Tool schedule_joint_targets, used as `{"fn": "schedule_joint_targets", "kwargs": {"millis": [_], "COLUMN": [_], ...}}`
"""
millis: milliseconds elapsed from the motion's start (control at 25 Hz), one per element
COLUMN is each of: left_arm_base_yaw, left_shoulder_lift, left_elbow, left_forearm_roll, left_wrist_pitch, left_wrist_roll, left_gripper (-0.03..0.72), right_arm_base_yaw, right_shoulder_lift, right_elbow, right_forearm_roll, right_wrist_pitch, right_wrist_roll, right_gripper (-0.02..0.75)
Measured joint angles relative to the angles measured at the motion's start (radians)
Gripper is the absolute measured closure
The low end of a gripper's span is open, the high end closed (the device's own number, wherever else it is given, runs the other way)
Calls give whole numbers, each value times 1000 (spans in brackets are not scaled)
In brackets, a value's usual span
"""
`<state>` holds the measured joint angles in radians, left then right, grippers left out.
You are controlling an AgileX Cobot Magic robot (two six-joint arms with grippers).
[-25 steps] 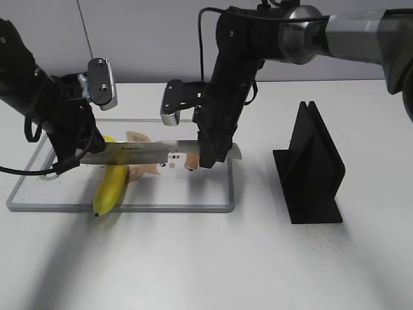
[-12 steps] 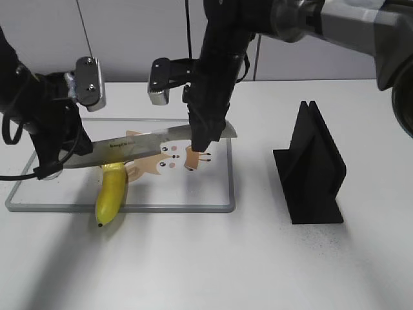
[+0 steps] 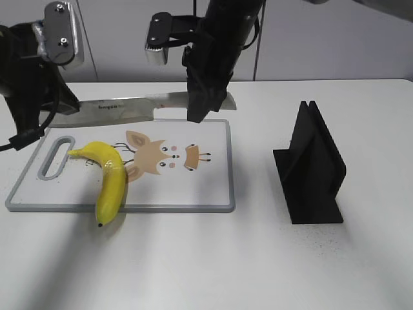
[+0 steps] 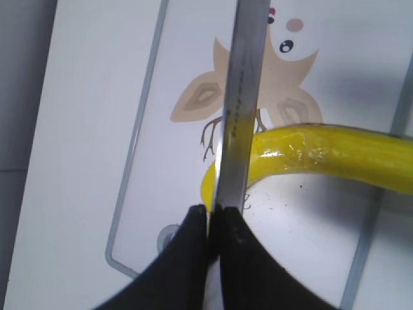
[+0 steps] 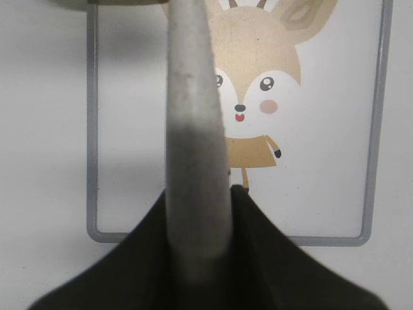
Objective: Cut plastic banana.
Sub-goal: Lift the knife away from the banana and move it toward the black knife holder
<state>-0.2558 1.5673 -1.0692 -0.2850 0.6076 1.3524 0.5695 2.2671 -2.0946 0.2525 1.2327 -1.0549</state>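
Exterior view, nearest first: the plastic banana [image 3: 111,184] lies whole on the left part of the cutting board [image 3: 216,194], its dark tip hanging over the board's front rim onto the table [image 3: 213,258] and its stem pointing toward the handle slot. Just right of the banana is the printed cartoon deer [image 3: 161,157]. Well to the right stands a black knife stand [image 3: 313,168]. Farther back, a knife [image 3: 139,108] hangs level above the board's far edge, clear of the banana. The left gripper [image 4: 211,226] pinches its blade end, jaws pressed onto the steel; the right gripper [image 5: 197,213] clamps the handle end.
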Motion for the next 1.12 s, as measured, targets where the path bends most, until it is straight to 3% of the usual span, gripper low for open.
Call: {"fn": "schedule_joint_targets", "kwargs": {"millis": [120,280,360,720,920,1120], "left_arm_base_yaw": [1,-4,-6,-7,2,21], "left_shoulder_lift": [-21,-48,-73,-219,-305,-375], "left_elbow": [0,1,1,1,1,1], "left_forearm_roll": [-48,-151,-176,-185,-183,-134], "left_wrist_pitch": [-13,-2,-4,-88,-95,13], "left_wrist_roll": [-1,-4,-5,-35,-221,-408], "left_gripper": [547,165,57,33,46,75], "right_arm_base_yaw": [0,3,3,3,3,3], "right_shoulder_lift": [-16,-50,-63,-119,-173,-244], "right_elbow": [0,33,52,123,178,239], "right_forearm_roll": [20,43,34,23,18,5], "right_wrist_pitch": [1,-12,-22,-30,-30,-30], "right_wrist_roll": [10,39,52,88,154,210], "right_gripper": [549,558,558,559,559,559]}}
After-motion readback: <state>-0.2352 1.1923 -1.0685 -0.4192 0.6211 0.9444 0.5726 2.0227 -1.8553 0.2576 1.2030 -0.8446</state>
